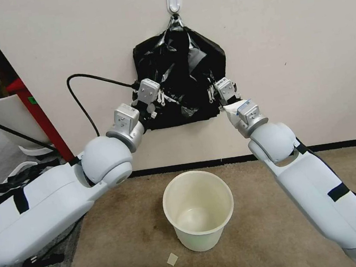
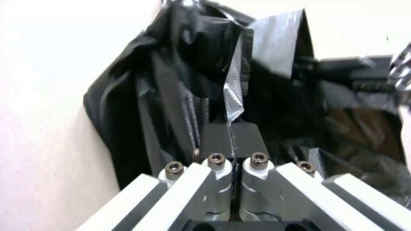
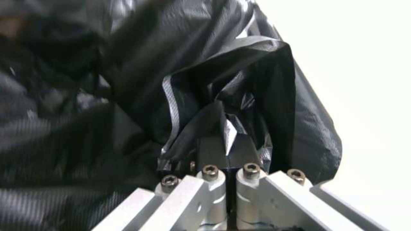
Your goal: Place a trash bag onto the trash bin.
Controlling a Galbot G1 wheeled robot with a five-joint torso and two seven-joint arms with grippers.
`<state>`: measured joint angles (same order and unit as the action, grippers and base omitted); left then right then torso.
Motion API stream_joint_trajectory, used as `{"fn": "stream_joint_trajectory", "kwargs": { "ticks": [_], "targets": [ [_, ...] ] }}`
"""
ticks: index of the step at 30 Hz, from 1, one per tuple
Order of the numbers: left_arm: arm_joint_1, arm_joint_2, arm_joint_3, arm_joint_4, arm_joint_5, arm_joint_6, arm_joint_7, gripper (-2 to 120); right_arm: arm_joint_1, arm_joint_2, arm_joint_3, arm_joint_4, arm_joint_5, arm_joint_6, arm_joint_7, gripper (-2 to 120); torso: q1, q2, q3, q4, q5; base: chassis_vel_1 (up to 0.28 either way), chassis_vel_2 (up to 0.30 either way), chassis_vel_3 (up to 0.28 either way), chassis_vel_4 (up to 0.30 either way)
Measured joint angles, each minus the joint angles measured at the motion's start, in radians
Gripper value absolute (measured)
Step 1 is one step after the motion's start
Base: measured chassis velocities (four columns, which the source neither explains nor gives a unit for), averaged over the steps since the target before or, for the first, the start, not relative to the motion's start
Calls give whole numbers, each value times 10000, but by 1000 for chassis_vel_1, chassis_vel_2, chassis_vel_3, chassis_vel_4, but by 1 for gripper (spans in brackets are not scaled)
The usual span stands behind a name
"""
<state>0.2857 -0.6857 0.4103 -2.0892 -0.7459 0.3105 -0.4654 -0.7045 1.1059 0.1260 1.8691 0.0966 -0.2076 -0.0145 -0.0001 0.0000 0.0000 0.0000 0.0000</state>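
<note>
Black film: trash bag (image 1: 182, 76) hangs from wall hook (image 1: 174, 0).
Left hand (image 2: 231, 136): clamped on film.
Right hand (image 3: 229, 149): clamped on film.
Technique: lift off evenly — spread over trash bin (image 1: 199, 209).

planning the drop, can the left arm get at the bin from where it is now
Probably yes: the bin stands open on the floor with nothing over it, but the left gripper is shut on the bag, which hangs from the wall hook.
</note>
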Motion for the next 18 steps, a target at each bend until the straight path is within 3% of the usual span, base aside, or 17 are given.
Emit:
{"fn": "stream_joint_trajectory", "kwargs": {
  "ticks": [4, 8, 18],
  "targets": [
    [596, 88, -333, -236, 108, -53, 65, 0, -467, -180, 186, 398, 280, 238, -94, 0, 0, 0, 0, 0, 0, 0, 0, 0, 0],
    [2080, 307, -1220, -797, 450, -261, 204, 0, -1364, -324, 462, 1068, 770, 442, -87, 0, 0, 0, -1, 0, -2, 0, 0, 0, 0],
    [3828, 480, -2405, -1482, 926, -400, 273, 0, -2556, -300, 773, 2021, 1214, 453, 7, 0, 0, 1, -1, -1, 1, 0, 0, 0, 0]
  ]
}}
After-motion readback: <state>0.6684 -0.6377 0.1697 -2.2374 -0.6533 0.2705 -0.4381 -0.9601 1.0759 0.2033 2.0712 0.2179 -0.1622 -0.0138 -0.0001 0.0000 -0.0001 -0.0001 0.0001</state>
